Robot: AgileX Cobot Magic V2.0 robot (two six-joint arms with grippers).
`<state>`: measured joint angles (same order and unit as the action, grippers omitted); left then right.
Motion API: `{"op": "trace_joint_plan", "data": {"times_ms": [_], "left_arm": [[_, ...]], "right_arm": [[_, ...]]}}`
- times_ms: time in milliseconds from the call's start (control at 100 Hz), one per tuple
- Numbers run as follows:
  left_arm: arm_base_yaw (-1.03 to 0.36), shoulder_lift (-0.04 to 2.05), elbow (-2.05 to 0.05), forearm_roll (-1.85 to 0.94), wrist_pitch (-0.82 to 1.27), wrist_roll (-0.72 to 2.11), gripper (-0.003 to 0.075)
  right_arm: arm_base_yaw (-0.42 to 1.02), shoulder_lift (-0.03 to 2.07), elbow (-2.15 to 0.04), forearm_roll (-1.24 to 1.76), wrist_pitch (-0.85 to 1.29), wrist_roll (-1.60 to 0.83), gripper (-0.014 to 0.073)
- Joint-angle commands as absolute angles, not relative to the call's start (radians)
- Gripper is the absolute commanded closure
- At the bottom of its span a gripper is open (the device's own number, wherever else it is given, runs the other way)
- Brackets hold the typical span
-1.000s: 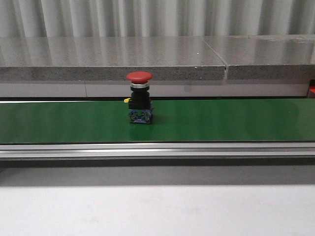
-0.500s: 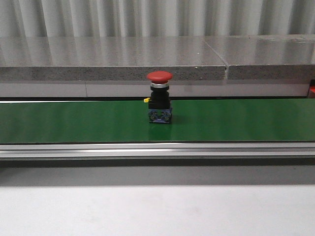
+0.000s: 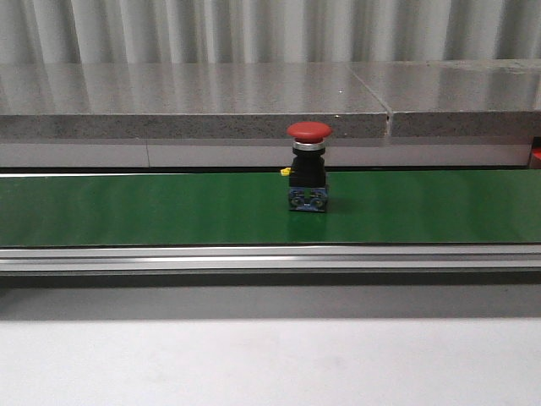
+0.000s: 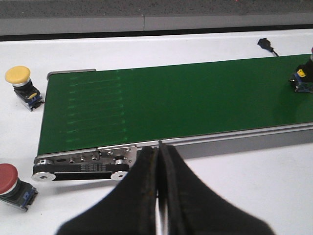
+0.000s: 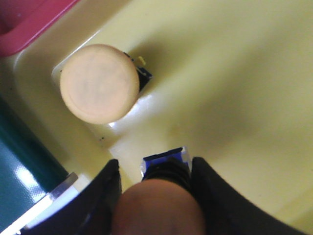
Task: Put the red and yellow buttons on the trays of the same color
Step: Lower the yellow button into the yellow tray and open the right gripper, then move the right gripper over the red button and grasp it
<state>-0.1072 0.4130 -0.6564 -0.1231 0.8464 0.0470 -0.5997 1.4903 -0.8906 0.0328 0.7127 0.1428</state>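
A yellow-capped button (image 5: 164, 205), blurred by closeness, is gripped in the right claw (image 5: 156, 188) over the yellow tray (image 5: 234, 88). The left claw (image 4: 159, 169) is pressed closed, empty. A red button (image 3: 308, 166) is carried upright on the green belt (image 3: 127, 207).

I am looking at what seems to be an industrial test cell or automation lab. A green conveyor belt (image 3: 127, 207) with an aluminium side rail (image 3: 254, 258) crosses a plain white tabletop (image 3: 270, 364). Behind it runs a speckled stone-like ledge (image 3: 194, 106) under ribbed, possibly metal, wall panelling (image 3: 254, 30).
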Motion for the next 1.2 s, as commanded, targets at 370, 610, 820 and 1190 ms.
{"op": "trace_joint_plan", "data": {"times_ms": [370,610,820,1190], "left_arm": [[-0.114,0.420,-0.681,-0.133,0.774,0.045,0.0741],[-0.114,0.420,-0.681,-0.133,0.774,0.045,0.0741],[-0.114,0.420,-0.681,-0.133,0.774,0.045,0.0741],[-0.114,0.420,-0.681,-0.133,0.774,0.045,0.0741]], "right_arm": [[-0.607,1.493,-0.914,0.050,0.665,0.143,0.0050],[-0.607,1.446,-0.914,0.050,0.661,0.143,0.0052],[-0.597,1.324,-0.914,0.058,0.663,0.142,0.0052],[-0.355,1.184,-0.928,0.065,0.693,0.142,0.0052]]}}
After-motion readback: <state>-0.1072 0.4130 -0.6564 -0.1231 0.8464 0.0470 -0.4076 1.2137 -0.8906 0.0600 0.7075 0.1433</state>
